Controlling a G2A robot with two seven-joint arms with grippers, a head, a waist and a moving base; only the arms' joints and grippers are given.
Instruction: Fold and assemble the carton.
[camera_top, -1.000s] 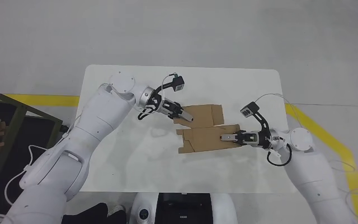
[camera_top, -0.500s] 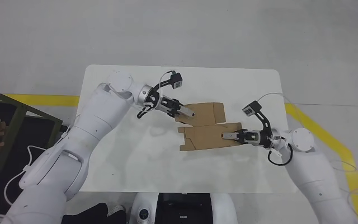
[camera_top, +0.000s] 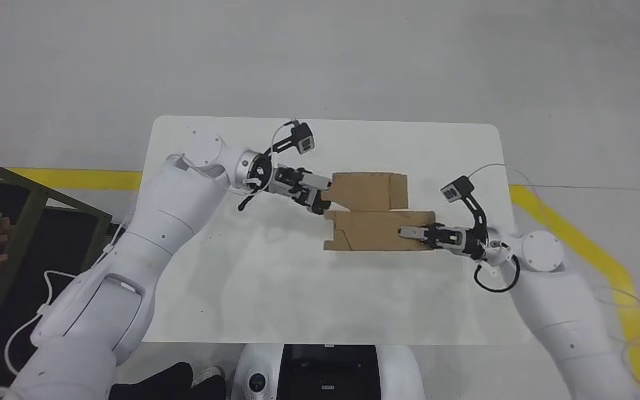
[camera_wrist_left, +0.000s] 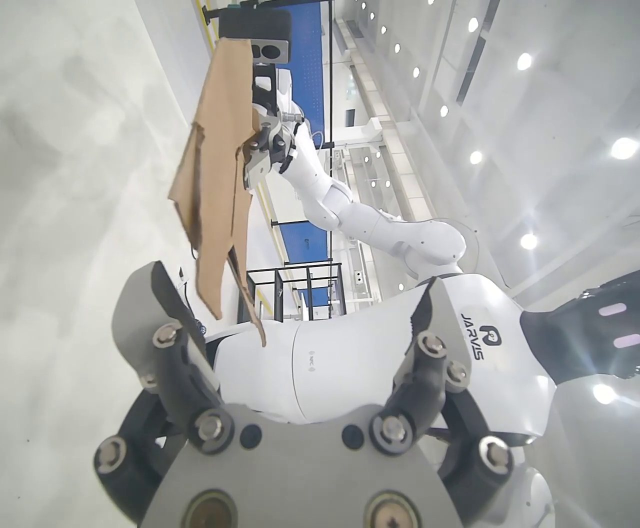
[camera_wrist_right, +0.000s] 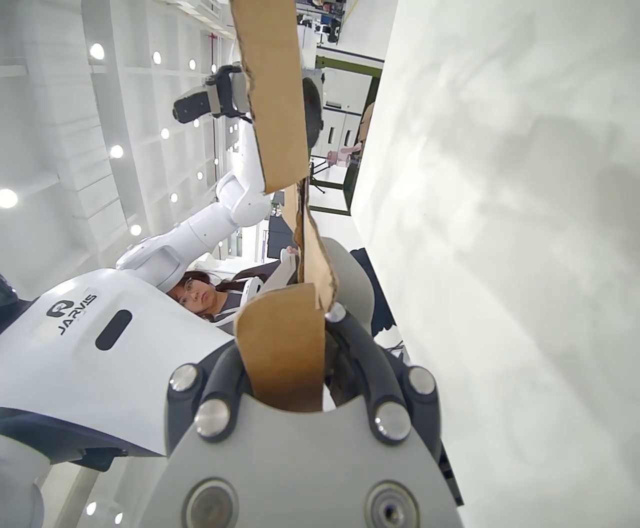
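Note:
The brown cardboard carton (camera_top: 375, 208) is a flat, partly folded blank held over the middle of the white table (camera_top: 220, 290). My right gripper (camera_top: 411, 234) is shut on a flap at its right end, and the flap (camera_wrist_right: 280, 345) sits between the fingers (camera_wrist_right: 350, 340). The left gripper (camera_top: 323, 193) is at the carton's left edge, open. Its two fingers (camera_wrist_left: 155, 310) are spread wide, with the carton's corner (camera_wrist_left: 250, 325) just ahead of them. Seen edge-on, the carton (camera_wrist_left: 215, 165) is off the table surface, gripped at its far end by the right gripper (camera_wrist_left: 260, 150).
The table's edges run close behind the arms on the left and right. A dark rack (camera_top: 30, 220) stands on the floor to the left, beside a yellow floor line (camera_top: 90, 178). Bare table surface lies in front of and behind the carton.
The carton has shifted right and its back panel has swung up. The left gripper has drawn back from the carton's top to its left edge. The right gripper has moved slightly forward with the flap.

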